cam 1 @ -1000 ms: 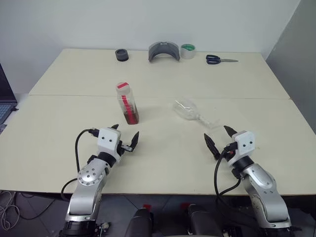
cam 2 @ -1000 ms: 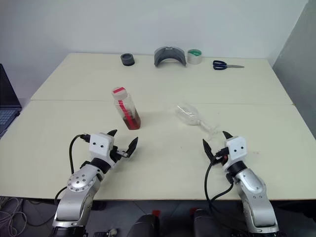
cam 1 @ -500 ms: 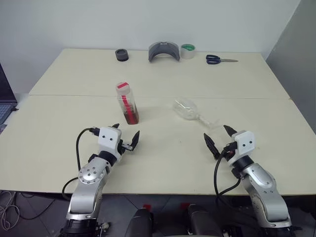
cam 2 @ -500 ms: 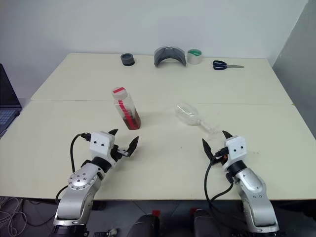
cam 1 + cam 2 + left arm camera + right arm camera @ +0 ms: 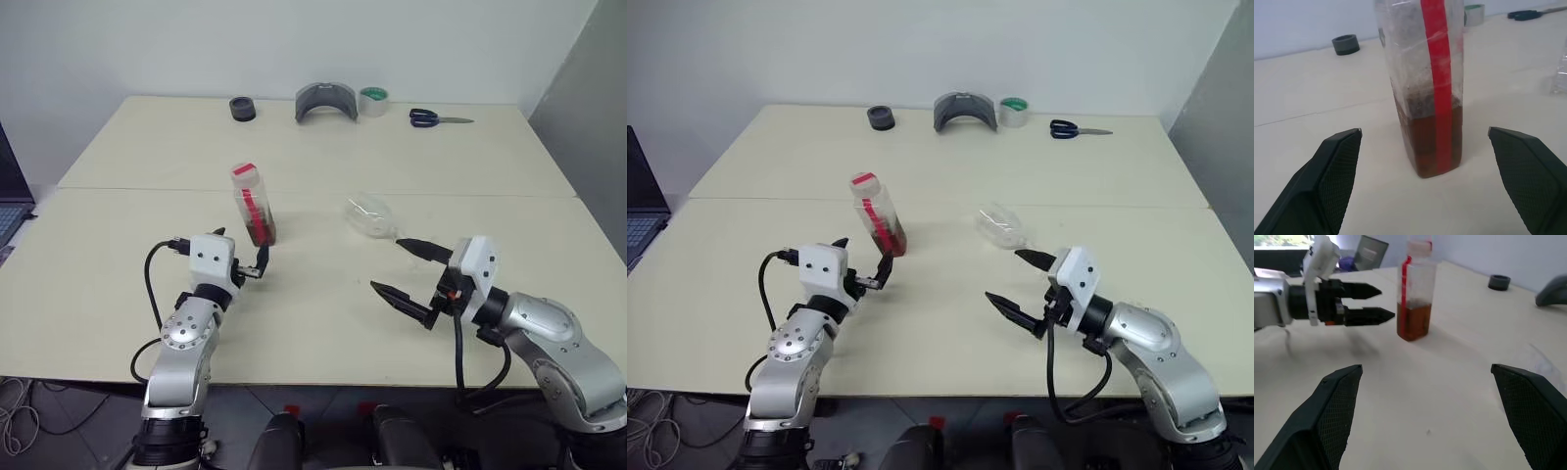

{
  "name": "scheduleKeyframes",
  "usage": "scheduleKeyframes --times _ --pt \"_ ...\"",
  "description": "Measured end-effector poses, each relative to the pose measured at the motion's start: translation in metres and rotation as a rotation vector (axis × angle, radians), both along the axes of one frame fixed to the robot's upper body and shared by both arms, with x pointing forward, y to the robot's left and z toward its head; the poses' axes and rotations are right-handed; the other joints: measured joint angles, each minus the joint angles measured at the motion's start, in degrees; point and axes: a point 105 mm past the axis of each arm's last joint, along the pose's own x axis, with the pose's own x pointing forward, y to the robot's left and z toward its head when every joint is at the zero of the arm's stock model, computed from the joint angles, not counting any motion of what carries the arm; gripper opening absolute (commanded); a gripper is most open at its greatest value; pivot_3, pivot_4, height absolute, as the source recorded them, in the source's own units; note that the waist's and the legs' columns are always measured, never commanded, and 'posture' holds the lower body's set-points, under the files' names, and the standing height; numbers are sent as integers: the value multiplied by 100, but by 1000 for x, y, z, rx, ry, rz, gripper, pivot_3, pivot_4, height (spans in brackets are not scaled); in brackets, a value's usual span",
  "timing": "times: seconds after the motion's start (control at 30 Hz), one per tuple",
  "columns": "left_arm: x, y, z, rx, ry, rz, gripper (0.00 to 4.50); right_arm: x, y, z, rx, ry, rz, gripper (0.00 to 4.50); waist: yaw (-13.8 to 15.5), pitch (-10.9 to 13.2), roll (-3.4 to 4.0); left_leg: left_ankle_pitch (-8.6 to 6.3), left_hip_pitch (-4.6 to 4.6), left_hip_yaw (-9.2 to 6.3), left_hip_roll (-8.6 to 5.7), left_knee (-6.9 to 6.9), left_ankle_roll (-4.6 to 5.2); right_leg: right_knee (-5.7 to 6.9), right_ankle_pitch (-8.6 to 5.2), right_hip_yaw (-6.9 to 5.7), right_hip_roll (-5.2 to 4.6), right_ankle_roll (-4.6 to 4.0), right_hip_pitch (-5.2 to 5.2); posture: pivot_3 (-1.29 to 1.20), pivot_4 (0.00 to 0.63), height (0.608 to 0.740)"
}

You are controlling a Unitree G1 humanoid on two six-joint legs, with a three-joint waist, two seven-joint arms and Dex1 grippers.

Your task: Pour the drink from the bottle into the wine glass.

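The bottle (image 5: 251, 201) stands upright left of the table's centre, with the reddish-brown drink (image 5: 1432, 143) filling its bottom third. The wine glass (image 5: 371, 215) lies on its side to the right of the bottle, its stem pointing toward the near right. My left gripper (image 5: 241, 249) is open and level just short of the bottle, which sits centred between the fingers (image 5: 1332, 166) in the left wrist view. My right gripper (image 5: 386, 264) is open and empty, raised off the table and pointing left, close to the glass's foot.
Along the far edge sit a black tape roll (image 5: 241, 109), a grey curved object (image 5: 326, 102), a green-and-white tape roll (image 5: 372, 101) and scissors (image 5: 437, 118). A laptop (image 5: 9, 201) pokes in at the left. A seam (image 5: 441, 194) runs across the tabletop behind the bottle.
My right gripper has risen and swung round to point left, near the glass's stem. My left gripper has crept forward and up toward the bottle. Bottle and glass have not moved.
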Motion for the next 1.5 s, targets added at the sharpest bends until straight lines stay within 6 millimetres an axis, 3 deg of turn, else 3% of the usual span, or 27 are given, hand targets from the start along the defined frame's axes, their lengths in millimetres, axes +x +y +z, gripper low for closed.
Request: scheduleKeyframes --times 0.9,1.33,1.5 --pt "50 -25 32 -28 -46 23 4454 -1 15 22 -55 10 180 4500 0 1 -1 1 -2 1 -2 2 0 -1 1 -1 0 1 -2 0 150 740" --pt "61 -18 45 -34 -64 92 4454 5 10 18 -60 39 167 4500 2 1 -1 1 -2 1 -2 2 -1 -1 1 -1 0 2 -2 0 150 740" --pt "63 -18 40 -39 -43 98 4454 5 10 17 -60 45 168 4500 2 1 -1 1 -3 1 -2 2 -1 -1 1 0 0 2 -3 0 150 740"
